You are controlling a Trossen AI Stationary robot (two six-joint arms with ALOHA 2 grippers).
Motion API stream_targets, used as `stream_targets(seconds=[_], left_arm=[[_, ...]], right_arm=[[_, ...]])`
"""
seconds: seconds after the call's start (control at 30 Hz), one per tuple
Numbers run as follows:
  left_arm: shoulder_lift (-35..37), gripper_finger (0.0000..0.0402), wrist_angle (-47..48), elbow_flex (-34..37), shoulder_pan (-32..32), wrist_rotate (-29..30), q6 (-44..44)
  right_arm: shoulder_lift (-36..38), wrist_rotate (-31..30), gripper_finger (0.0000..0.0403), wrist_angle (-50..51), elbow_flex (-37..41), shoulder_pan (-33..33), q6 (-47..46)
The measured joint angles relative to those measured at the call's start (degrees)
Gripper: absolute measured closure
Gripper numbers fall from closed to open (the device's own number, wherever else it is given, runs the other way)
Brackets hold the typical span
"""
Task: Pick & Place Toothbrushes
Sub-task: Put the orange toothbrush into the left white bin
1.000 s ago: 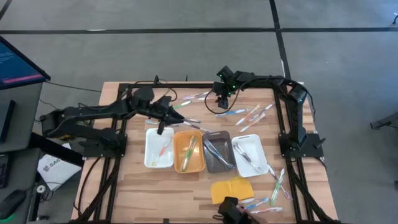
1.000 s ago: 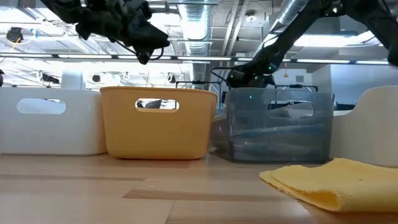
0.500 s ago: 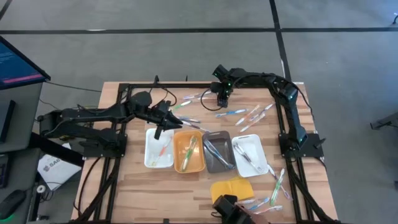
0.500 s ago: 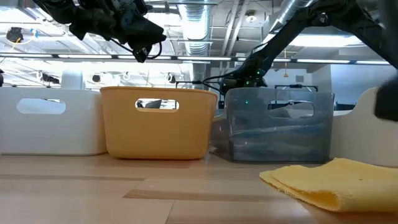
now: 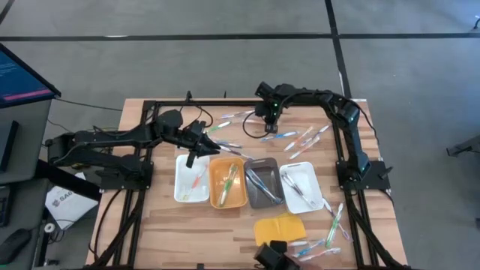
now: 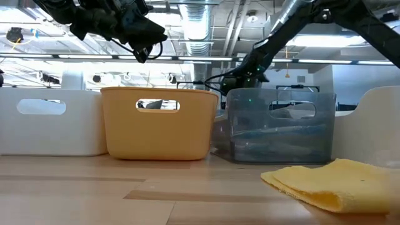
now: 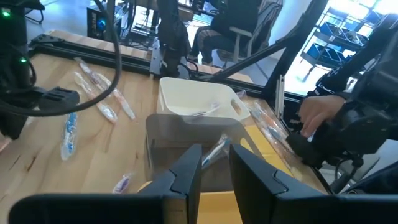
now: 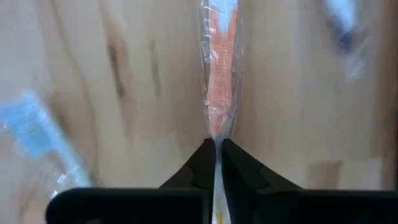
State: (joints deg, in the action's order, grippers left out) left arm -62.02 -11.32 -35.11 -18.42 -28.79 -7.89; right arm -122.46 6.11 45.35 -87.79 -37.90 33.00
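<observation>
Four trays (image 5: 247, 182) stand side by side in a row near the middle of the surface (image 5: 165, 225), each holding toothbrushes (image 5: 229, 180). Behind the row, more toothbrushes lie scattered toward the far edge; others lie at the near right corner. A pad (image 5: 280, 226) lies in front of the trays. The left claw (image 5: 201, 145) hangs above the row's left end; the right claw (image 5: 268, 124) sits among the far toothbrushes.

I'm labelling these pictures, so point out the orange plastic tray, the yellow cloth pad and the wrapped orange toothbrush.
orange plastic tray (image 6: 159, 128): low view, front wall.
yellow cloth pad (image 6: 337, 181): low view, top fold.
wrapped orange toothbrush (image 8: 217, 93): right wrist view, handle.
</observation>
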Motion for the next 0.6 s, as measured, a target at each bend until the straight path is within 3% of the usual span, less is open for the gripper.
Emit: stream_targets(seconds=[0.2,0.33,0.6], left_arm=[[-0.02,0.0325,-0.05,0.00,0.14,0.54,0.36],[-0.35,0.0325,-0.09,0.04,0.14,3.80,5.26],[-2.11,0.0325,-0.24,0.07,0.31,22.99,22.32]], right_arm=[[4.83,-1.40,0.0398,2.60,-0.02,2.35,-1.30],[9.00,-1.49,0.0402,2.91,0.00,4.47,-3.45],[16.42,-1.30,0.0403,3.68,-0.07,9.50,-11.58]])
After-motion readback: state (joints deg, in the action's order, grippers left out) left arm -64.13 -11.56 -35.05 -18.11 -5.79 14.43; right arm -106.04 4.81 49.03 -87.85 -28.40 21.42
